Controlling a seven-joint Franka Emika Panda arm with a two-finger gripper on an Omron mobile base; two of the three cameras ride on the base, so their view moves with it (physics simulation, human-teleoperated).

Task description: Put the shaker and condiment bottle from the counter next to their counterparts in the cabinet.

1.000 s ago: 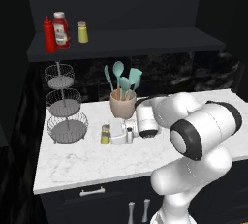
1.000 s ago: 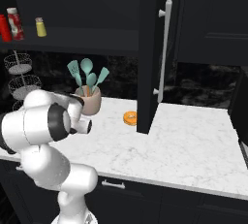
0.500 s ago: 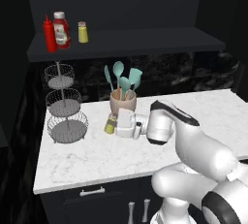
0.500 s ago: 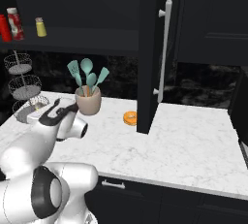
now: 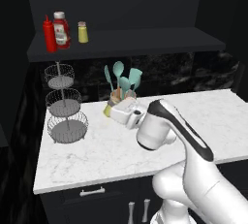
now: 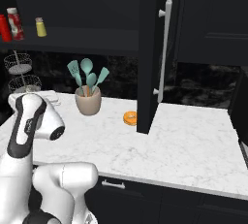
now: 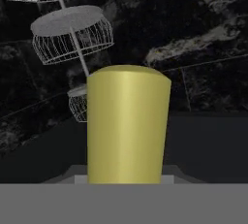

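The gripper [image 5: 112, 112] is closed on the shaker [image 7: 127, 126], lifted off the counter [image 5: 97, 155] beside the utensil pot [image 5: 121, 95]; next, I judge, it must rise to the cabinet [image 5: 145, 39] shelf beside its twin [image 5: 83, 32].

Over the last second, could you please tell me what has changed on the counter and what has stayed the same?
The claw has closed on the shaker and lifted it off the counter, carrying it up beside the utensil crock. On the cabinet shelf, the slim red condiment bottle, the ketchup bottle and the other shaker stayed put; so did the wire basket stand and the doughnut.
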